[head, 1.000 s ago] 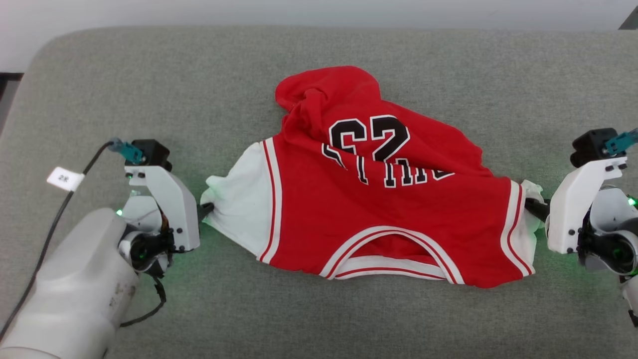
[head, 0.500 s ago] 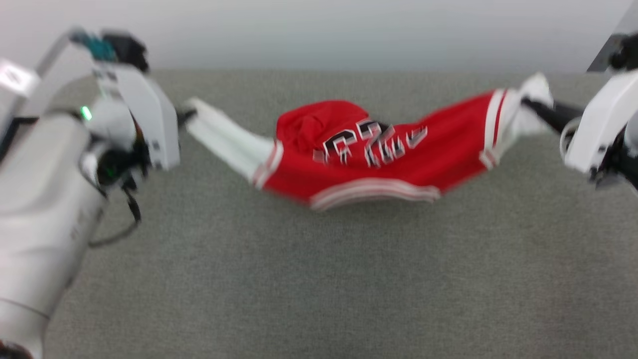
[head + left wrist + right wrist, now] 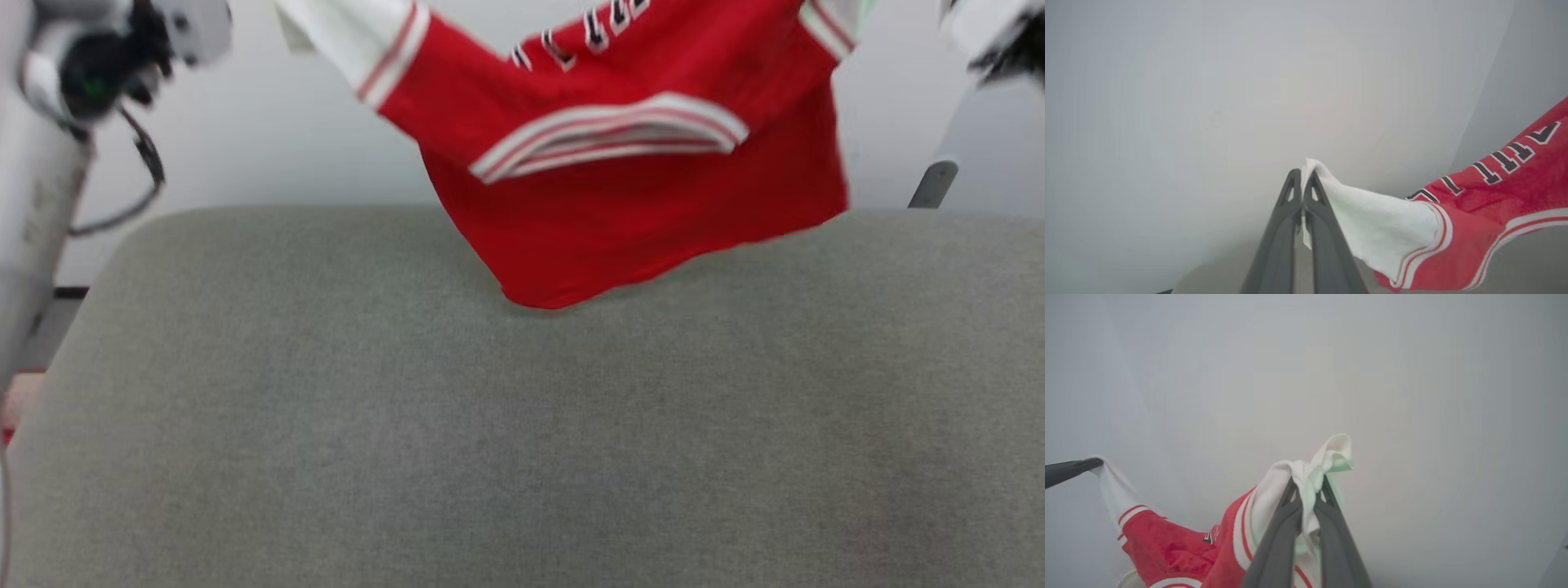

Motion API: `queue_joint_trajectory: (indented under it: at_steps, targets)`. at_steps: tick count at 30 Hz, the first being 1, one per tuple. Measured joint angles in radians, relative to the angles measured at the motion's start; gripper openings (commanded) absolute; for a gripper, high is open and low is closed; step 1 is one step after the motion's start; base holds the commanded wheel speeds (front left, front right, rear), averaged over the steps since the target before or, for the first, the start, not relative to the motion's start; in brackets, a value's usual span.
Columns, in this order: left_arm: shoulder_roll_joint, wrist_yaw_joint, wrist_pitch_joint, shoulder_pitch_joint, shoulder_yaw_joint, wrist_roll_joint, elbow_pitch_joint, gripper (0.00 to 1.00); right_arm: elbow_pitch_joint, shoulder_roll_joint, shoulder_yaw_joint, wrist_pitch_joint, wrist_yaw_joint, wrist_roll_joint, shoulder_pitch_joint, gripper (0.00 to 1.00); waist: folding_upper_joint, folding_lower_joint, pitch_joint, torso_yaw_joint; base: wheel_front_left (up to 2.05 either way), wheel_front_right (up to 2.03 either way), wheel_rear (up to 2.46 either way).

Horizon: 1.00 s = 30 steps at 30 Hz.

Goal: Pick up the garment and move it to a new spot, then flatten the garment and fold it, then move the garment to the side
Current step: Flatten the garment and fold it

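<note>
The garment (image 3: 637,204), a red jersey with white sleeves and striped trim, hangs in the air, stretched between my two arms. Its lowest red fold dips to just above the grey padded surface (image 3: 490,425). In the left wrist view my left gripper (image 3: 1302,173) is shut on the tip of one white sleeve, with the garment (image 3: 1474,220) trailing off to the right. My right gripper (image 3: 1306,484) is shut on the bunched other white sleeve, and the garment (image 3: 1167,547) sags below it. The left arm's wrist (image 3: 82,65) shows at the top left of the head view.
A pale wall stands behind the padded surface. A grey post (image 3: 931,184) sits by the surface's far right edge. The left edge of the surface curves away at the lower left, with a bit of floor beside it.
Both grippers have risen and lifted the garment off the surface, where it lay a second ago. It now hangs spread between them. The head camera has tilted up as well.
</note>
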Motion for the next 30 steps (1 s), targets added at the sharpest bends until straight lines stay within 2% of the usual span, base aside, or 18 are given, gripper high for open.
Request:
queue_joint_trajectory:
  at_steps: [6, 12, 16, 21, 27, 30]
  targets:
    - [-0.005, 0.001, -0.052, -0.094, 0.008, 0.034, 0.037, 0.00, 0.108, 0.014, 0.026, -0.060, 0.000, -0.021, -0.107, 0.00, 0.0000, 0.0000, -0.017, -0.007, 0.00, 0.00, 0.00]
    - [-0.014, -0.001, -0.063, -0.137, -0.001, 0.050, 0.057, 0.00, 0.164, 0.005, 0.039, -0.065, 0.000, -0.001, -0.143, 0.00, 0.0000, 0.0000, 0.003, -0.004, 0.00, 0.00, 0.00]
    - [-0.007, -0.005, -0.079, -0.167, -0.003, 0.063, 0.053, 0.00, 0.181, -0.014, 0.029, -0.077, 0.000, 0.013, -0.173, 0.00, 0.0000, 0.0000, 0.040, 0.000, 0.00, 0.00, 0.00]
    - [-0.009, 0.015, -0.127, -0.203, 0.001, 0.085, 0.053, 0.00, 0.232, -0.031, 0.003, -0.126, 0.000, -0.031, -0.224, 0.00, 0.0000, 0.0000, 0.123, 0.001, 0.00, 0.00, 0.00]
    - [-0.053, 0.039, -0.252, -0.268, 0.012, 0.121, 0.087, 0.00, 0.304, -0.012, -0.009, -0.267, 0.000, -0.129, -0.311, 0.00, 0.0000, 0.0000, 0.260, 0.002, 0.00, 0.00, 0.00]
    - [-0.088, 0.038, -0.357, -0.318, 0.024, 0.137, 0.116, 0.00, 0.342, 0.012, -0.023, -0.399, 0.000, -0.182, -0.375, 0.00, 0.0000, 0.0000, 0.336, 0.003, 0.00, 0.00, 0.00]
